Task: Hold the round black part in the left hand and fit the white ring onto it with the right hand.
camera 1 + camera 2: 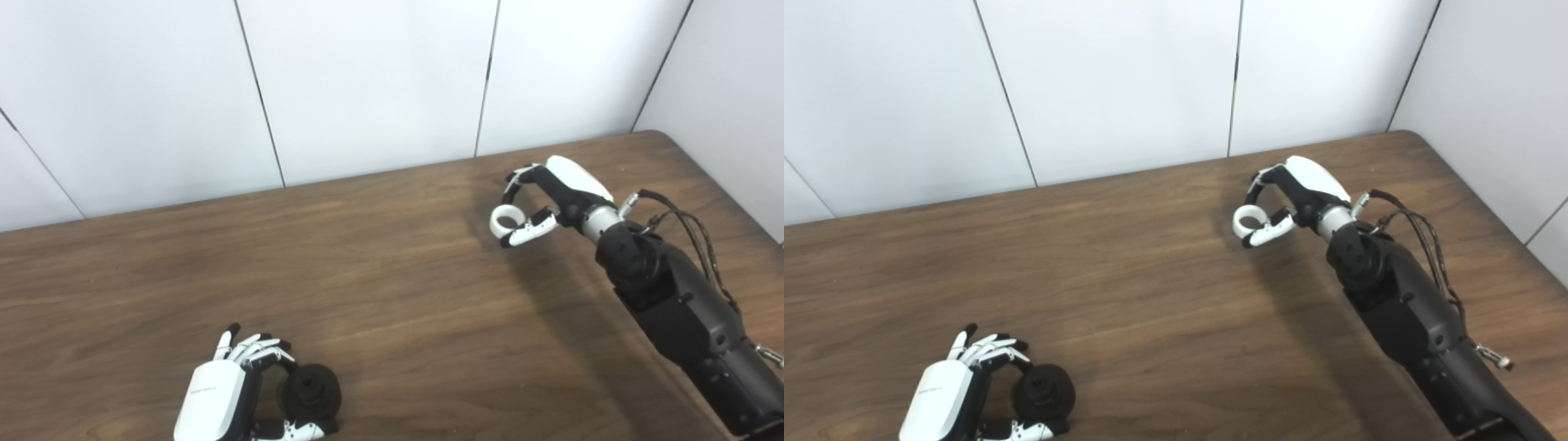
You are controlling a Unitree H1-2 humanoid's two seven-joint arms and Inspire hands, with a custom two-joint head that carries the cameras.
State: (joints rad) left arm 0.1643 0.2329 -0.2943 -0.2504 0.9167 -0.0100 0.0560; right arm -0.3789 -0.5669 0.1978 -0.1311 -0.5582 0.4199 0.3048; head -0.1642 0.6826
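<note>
Black part (310,391) in left hand (229,392); white ring (506,220) in right hand (551,196).

A brown wood-grain table (398,294) fills the lower part of the view, its rounded far right corner showing. Behind its far edge stands a white panelled wall (367,79) with thin dark seams, turning along the right edge.
</note>
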